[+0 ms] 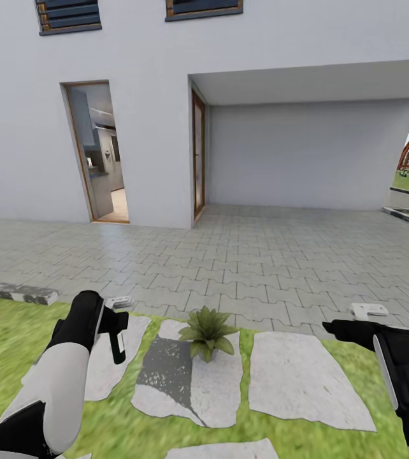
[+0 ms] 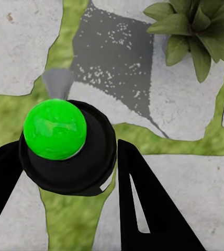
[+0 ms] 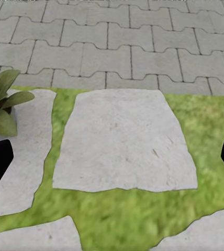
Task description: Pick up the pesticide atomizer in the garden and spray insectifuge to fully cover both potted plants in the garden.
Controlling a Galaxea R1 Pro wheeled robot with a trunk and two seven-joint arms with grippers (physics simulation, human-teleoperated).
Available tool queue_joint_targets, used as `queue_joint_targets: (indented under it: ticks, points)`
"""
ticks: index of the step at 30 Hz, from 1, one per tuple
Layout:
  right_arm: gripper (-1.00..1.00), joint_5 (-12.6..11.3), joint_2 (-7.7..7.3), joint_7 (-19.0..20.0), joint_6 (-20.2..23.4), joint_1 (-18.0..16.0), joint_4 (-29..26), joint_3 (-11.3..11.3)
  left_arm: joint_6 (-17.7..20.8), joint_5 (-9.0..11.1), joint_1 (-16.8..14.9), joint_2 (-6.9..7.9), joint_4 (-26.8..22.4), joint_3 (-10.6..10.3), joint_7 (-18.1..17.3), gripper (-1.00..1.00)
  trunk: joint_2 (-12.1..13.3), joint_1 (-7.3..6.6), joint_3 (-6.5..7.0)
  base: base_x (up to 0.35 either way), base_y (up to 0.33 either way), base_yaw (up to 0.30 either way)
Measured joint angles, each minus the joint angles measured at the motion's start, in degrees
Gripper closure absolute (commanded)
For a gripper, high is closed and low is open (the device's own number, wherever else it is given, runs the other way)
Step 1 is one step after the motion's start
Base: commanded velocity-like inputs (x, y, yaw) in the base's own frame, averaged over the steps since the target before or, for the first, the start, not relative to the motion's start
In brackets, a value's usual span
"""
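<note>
Wrist view alone reveals the left pincer (image 2: 65, 172) clamping the green-topped pesticide atomizer (image 2: 65, 144); right pincer (image 3: 112, 157) gapes empty.

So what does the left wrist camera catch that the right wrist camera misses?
Left wrist alone: the atomizer, black with a bright green top, held in the left tool, and a dark wet-looking patch on a stepping stone. Right wrist alone: the grey paving, one whole stepping stone, and the open right tool, its tips at the picture's edges. Both share the leafy potted plant, pale stones and grass.
</note>
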Motion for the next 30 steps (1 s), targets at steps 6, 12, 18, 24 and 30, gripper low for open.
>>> queue_joint_targets:
  ticks: [6,12,18,24,30]
  points:
    - [-1.00,0.0,-0.04,0.0,0.0,0.0,0.0,-0.1,0.0,0.1,-0.1,0.02,-0.1,0.0,-0.1,1.00,2.4,-1.32,1.08,0.000,0.000,0.000]
    - [-1.00,0.1,-0.09,0.0,0.3,0.0,-0.1,-1.4,0.0,0.1,-0.4,0.14,-0.1,0.0,-0.1,1.00,4.8,-2.64,2.16,0.000,0.000,0.000]
    - [-1.00,0.0,-0.21,0.1,1.2,0.0,-0.1,-3.0,0.0,0.2,-0.7,1.27,0.5,-1.4,-1.6,1.00,7.2,-3.95,3.23,0.000,0.000,0.000]
    - [-1.00,0.1,-0.34,0.1,1.8,0.0,-0.5,-3.6,0.1,0.5,-1.0,4.34,0.9,-9.5,-12.6,1.00,9.6,-5.27,4.31,0.000,0.000,0.000]
    - [-1.00,0.1,-0.32,0.1,4.6,0.4,-3.2,-3.3,0.1,0.1,-1.2,6.62,1.8,-15.8,-19.6,1.00,12.0,-6.59,5.39,0.000,0.000,0.000]
